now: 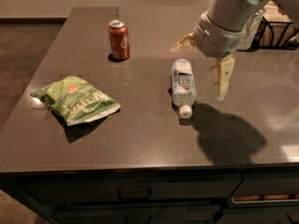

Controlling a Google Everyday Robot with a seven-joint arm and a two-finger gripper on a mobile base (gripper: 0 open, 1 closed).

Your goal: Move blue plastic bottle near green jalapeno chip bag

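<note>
The blue plastic bottle (183,83) lies on its side in the middle of the dark table (140,134), with its white cap pointing toward the front edge. The green jalapeno chip bag (75,99) lies crumpled at the left, well apart from the bottle. My gripper (198,72) hangs above the table just right of the bottle and behind it. It is open and empty: one finger (223,78) points down beside the bottle, and the other finger (183,42) reaches out behind it.
A red soda can (119,39) stands upright at the back left. The table's front edge runs along the bottom, with drawers below it. A dark wire rack (275,29) stands at the far right behind the arm.
</note>
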